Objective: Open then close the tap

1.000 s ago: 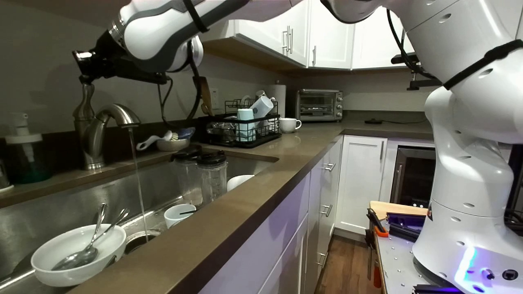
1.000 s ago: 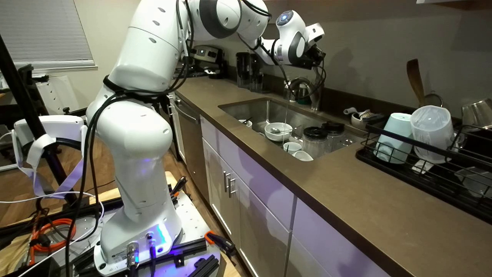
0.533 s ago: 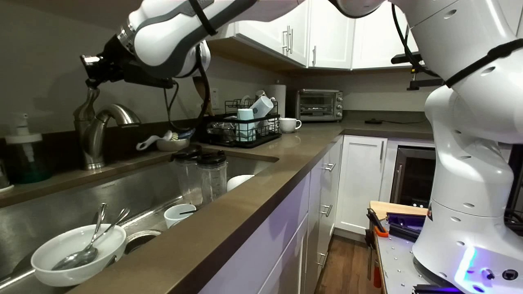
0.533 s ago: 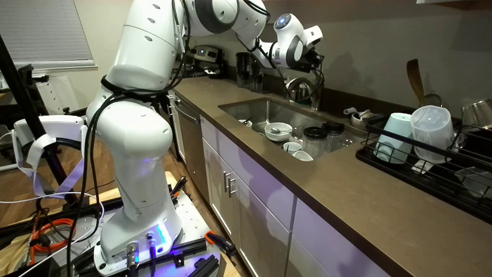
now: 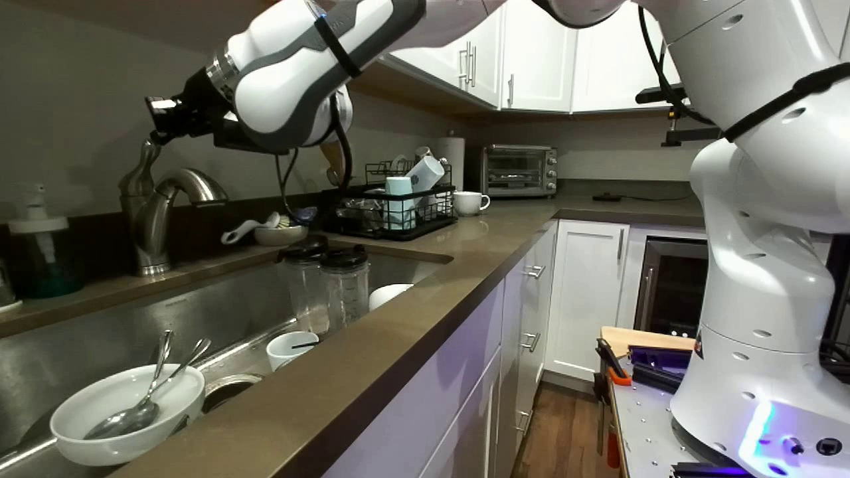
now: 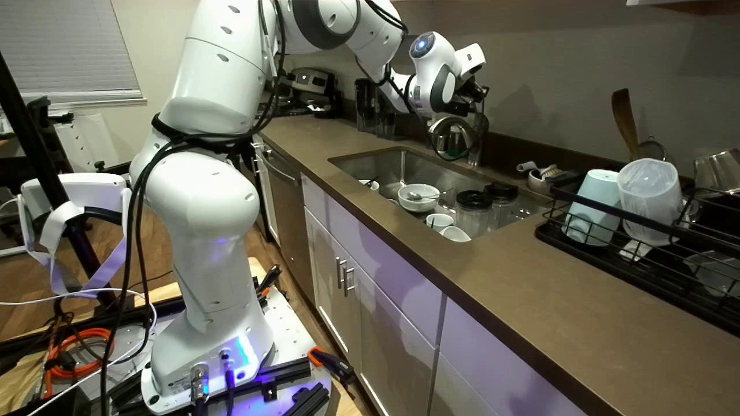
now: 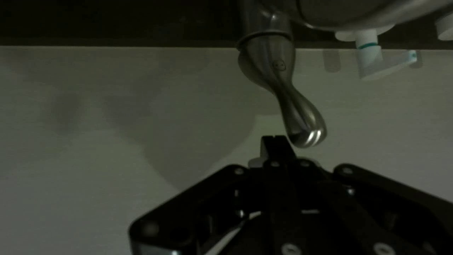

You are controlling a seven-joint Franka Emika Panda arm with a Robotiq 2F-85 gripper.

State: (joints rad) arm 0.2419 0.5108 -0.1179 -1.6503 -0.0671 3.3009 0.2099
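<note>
The brushed-steel tap (image 5: 154, 229) stands behind the sink, also visible in an exterior view (image 6: 476, 149). No water runs from its spout (image 5: 198, 187). Its lever handle (image 5: 138, 176) rises at the side and fills the middle of the wrist view (image 7: 300, 118). My gripper (image 5: 157, 139) is shut, its fingers together and nothing between them. In the wrist view the gripper (image 7: 274, 137) has its fingertips just left of the lever's rounded end. I cannot tell whether they touch it. In an exterior view, the arm partly hides the tap's top.
The sink (image 6: 376, 157) holds a white bowl (image 5: 126, 411) with spoons, a cup (image 5: 287, 346) and lidded clear jars (image 5: 345, 292). A soap bottle (image 5: 41, 249) stands beside the tap. A black dish rack (image 5: 398, 226) stands on the counter. A cable loop (image 6: 440, 151) hangs near the spout.
A second ago water ran from the spout; half a second ago and now it does not. In an exterior view the gripper has moved right and slightly down, and the lever's top has shifted right.
</note>
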